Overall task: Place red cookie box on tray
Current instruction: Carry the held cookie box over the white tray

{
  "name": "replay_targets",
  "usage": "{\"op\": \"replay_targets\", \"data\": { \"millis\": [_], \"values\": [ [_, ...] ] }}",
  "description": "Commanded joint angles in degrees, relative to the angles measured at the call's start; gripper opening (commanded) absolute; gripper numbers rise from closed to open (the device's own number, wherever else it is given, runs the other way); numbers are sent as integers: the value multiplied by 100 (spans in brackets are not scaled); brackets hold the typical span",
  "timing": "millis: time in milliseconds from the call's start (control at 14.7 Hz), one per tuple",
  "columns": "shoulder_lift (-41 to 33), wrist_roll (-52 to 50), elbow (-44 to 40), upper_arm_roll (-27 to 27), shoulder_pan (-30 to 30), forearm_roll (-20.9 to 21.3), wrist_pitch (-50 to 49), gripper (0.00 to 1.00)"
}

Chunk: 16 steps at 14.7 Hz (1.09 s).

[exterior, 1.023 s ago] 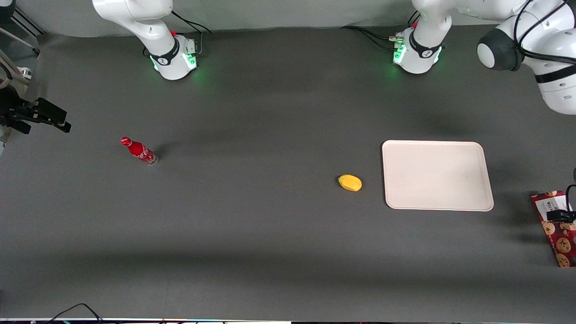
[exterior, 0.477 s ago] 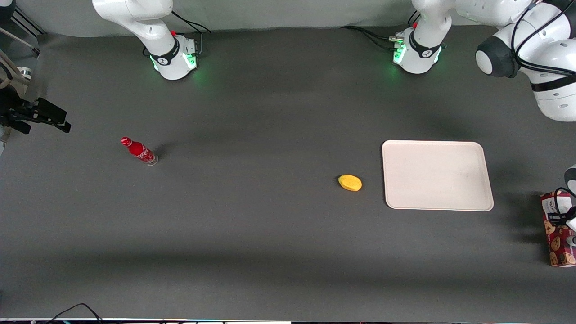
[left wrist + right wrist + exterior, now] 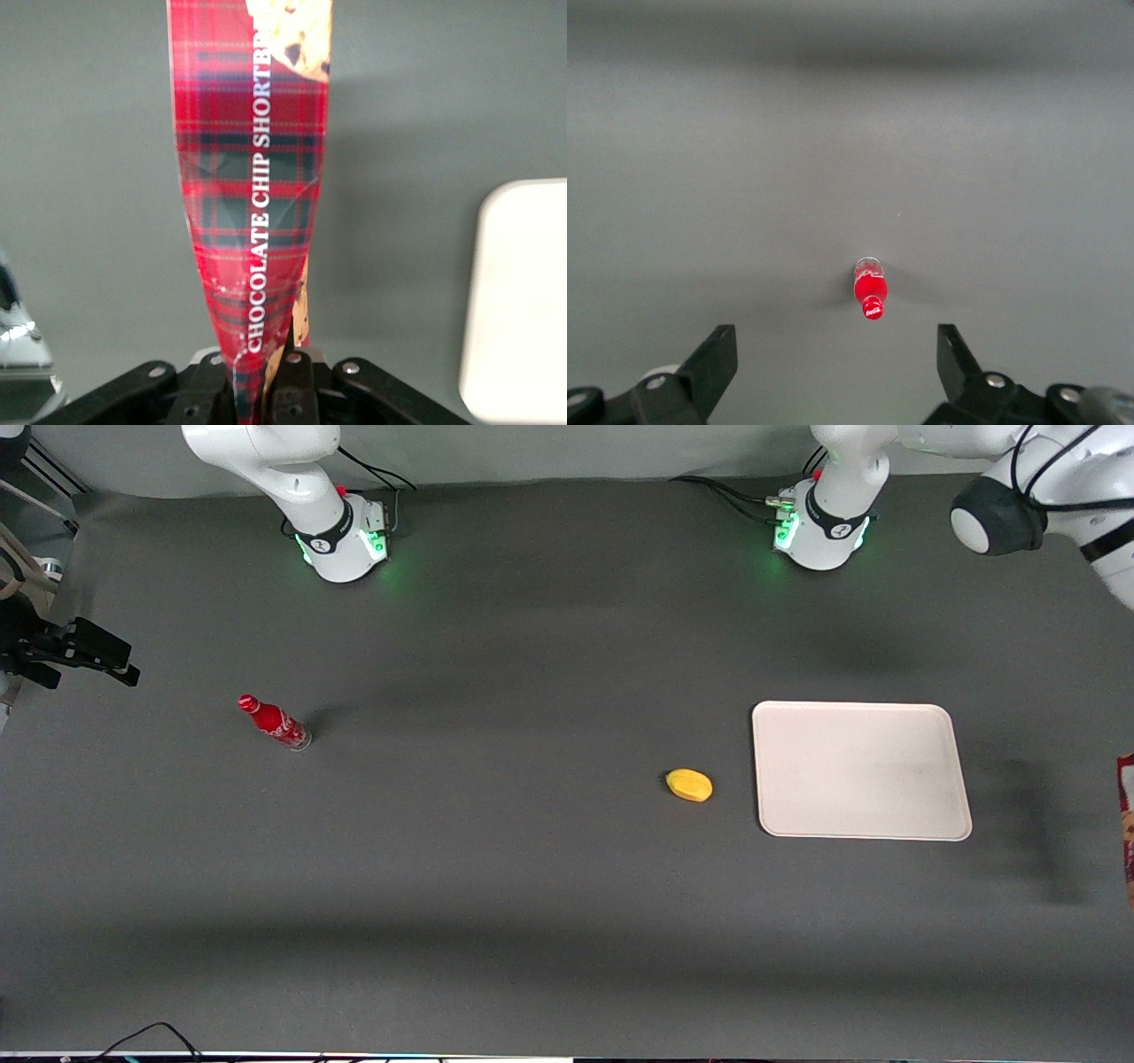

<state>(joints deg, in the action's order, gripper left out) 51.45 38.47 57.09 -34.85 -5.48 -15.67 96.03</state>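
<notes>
Carry step in hand. Gripper (image 3: 266, 381) clamped on end of red cookie box (image 3: 252, 204), box lifted clear of surface (image 3: 532, 850), at working arm's end, beside tray (image 3: 859, 771). Next: swing over tray, lower flat, release inside rim.

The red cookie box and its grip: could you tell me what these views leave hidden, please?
- Front view: red cookie box is cut off by the frame edge; the gripper is out of frame.
- Left wrist view: tray cut by the edge; the box's end runs out of frame.
</notes>
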Motion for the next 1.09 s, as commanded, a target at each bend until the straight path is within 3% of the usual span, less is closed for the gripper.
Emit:
{"op": "replay_targets", "data": {
  "millis": [0,341,614,818,1023],
  "values": [
    [-450,90,-443,-391,162,116,-1408,0],
    [-1416,-250,-533,-365,573,933,-3271,0],
    [-2164,-955,-393,-321,1022,1251,-4565,0],
    [-2813,-1471,509,64,1146,1269,-4323,0],
    [-3998,-2368,2536,1082,1128,1706,-3017,0]
  ]
}}
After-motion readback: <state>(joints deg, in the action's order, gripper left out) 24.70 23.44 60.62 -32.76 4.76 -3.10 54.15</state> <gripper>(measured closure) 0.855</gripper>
